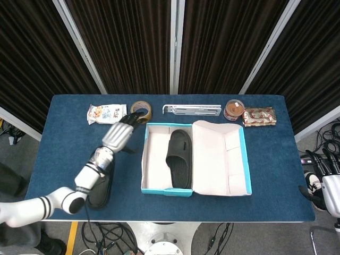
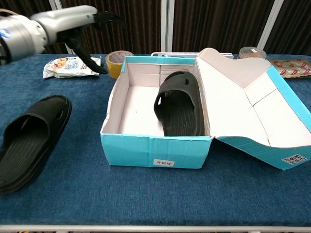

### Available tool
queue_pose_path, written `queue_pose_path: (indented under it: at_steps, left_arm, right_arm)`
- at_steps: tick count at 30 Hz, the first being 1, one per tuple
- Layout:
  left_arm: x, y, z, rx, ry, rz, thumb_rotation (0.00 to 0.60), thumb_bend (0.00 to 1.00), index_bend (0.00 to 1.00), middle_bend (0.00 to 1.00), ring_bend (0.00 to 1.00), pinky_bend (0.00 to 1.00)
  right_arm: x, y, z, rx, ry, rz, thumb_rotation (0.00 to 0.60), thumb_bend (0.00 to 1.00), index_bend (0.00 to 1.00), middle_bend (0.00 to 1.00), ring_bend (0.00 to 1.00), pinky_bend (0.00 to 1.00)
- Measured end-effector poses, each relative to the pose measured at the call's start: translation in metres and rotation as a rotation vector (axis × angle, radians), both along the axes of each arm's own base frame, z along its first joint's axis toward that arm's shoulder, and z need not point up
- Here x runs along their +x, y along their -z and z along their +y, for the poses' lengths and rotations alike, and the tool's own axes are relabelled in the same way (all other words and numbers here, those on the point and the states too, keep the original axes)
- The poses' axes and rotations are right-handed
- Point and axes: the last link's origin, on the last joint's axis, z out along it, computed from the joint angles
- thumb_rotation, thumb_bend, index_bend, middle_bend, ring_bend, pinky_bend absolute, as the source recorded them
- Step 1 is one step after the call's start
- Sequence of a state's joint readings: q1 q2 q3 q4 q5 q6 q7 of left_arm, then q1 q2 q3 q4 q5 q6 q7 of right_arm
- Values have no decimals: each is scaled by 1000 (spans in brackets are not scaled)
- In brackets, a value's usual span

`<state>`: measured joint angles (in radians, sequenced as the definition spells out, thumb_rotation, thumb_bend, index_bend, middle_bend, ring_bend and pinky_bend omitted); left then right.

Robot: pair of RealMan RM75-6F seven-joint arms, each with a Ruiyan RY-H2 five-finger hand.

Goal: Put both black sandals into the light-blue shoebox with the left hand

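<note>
The light-blue shoebox (image 1: 159, 190) (image 2: 155, 151) stands open mid-table, its lid (image 1: 220, 156) folded out to the right. One black sandal (image 1: 178, 159) (image 2: 178, 104) lies inside against the right wall. The other black sandal (image 2: 31, 138) lies on the blue cloth left of the box; in the head view my left arm covers most of this sandal (image 1: 101, 190). My left hand (image 1: 119, 136) (image 2: 80, 22) hovers high, left of the box, fingers spread and holding nothing. My right hand (image 1: 325, 172) shows at the far right edge, off the table, its fingers unclear.
Along the far edge lie a snack packet (image 1: 106, 113), a roll of tape (image 1: 141, 110), a metal bracket (image 1: 191, 110), a can (image 1: 234, 109) and a red packet (image 1: 259, 116). The tape roll (image 2: 118, 60) sits just behind the box's left corner.
</note>
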<state>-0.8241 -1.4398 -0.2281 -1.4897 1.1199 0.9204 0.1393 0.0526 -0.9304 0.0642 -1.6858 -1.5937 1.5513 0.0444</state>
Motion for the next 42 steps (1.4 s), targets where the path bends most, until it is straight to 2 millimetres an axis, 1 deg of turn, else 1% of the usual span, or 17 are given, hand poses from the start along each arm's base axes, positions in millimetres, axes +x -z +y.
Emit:
queue_pose_path:
  at_steps: [2, 3, 4, 5, 7, 11, 14, 20, 23, 28, 30, 33, 35, 38, 40, 42]
  left_arm:
    - [-15, -23, -3, 10, -60, 64, 600, 45, 130, 0, 301, 444]
    - [-21, -31, -5, 8, -88, 85, 600, 45, 130, 1, 352, 477]
    - [-27, -38, -9, 3, -117, 102, 600, 46, 130, 10, 437, 529]
    - [-36, -46, -15, -8, -154, 125, 600, 46, 130, 17, 475, 547]
    - [-49, -51, -25, -32, -197, 158, 600, 46, 130, 32, 540, 560]
    - [-79, -43, -48, -99, -278, 226, 600, 46, 129, 33, 587, 567]
    - [-92, -34, -55, -137, -324, 230, 600, 46, 128, 34, 618, 576]
    - [-107, -18, -56, -162, -364, 244, 600, 46, 129, 49, 667, 621]
    - [-111, -15, -56, -187, -385, 251, 600, 45, 138, 58, 681, 631]
    - [-115, -8, -52, -219, -414, 244, 600, 42, 183, 97, 712, 643]
    - [-114, -5, -51, -233, -423, 232, 600, 41, 214, 128, 727, 655]
    - [-115, 0, -48, -239, -430, 220, 600, 40, 302, 220, 763, 696]
    - [-117, 3, -45, -236, -429, 222, 600, 40, 362, 299, 795, 738]
    - [-116, 4, -43, -218, -430, 200, 600, 43, 504, 487, 854, 822]
    - [-115, 3, -41, -194, -434, 172, 600, 50, 540, 548, 869, 839]
    - [-115, 1, -40, -176, -438, 139, 600, 52, 544, 562, 872, 842]
  right_arm:
    - [1, 3, -3, 12, -10, -5, 600, 77, 76, 164, 25, 85]
    - [2, 4, -4, 16, -14, -6, 600, 77, 76, 164, 25, 85]
    - [2, 5, -5, 19, -17, -6, 600, 77, 76, 164, 25, 85]
    - [3, 5, -7, 20, -20, -5, 600, 77, 76, 164, 25, 85]
    - [3, 5, -8, 21, -23, -5, 600, 77, 76, 164, 25, 85]
    - [3, 7, -9, 28, -23, -4, 600, 78, 76, 164, 25, 85]
    - [4, 7, -10, 31, -24, -4, 600, 78, 76, 164, 25, 85]
    - [3, 7, -9, 27, -21, -6, 600, 78, 76, 164, 26, 85]
    - [1, 7, -8, 26, -11, -7, 600, 78, 76, 164, 26, 85]
    - [1, 9, -7, 30, -9, -11, 600, 78, 76, 164, 26, 85]
    - [1, 9, -7, 28, -8, -12, 600, 78, 76, 164, 26, 85]
    - [0, 9, -7, 26, -5, -12, 600, 77, 76, 164, 25, 85]
    - [0, 9, -6, 27, -3, -13, 600, 77, 76, 164, 25, 85]
    - [-1, 9, -5, 24, -1, -17, 600, 78, 76, 164, 26, 86]
    - [-2, 9, -5, 22, 2, -18, 600, 78, 76, 164, 25, 86]
    - [-2, 9, -5, 22, 1, -19, 600, 78, 76, 164, 25, 86]
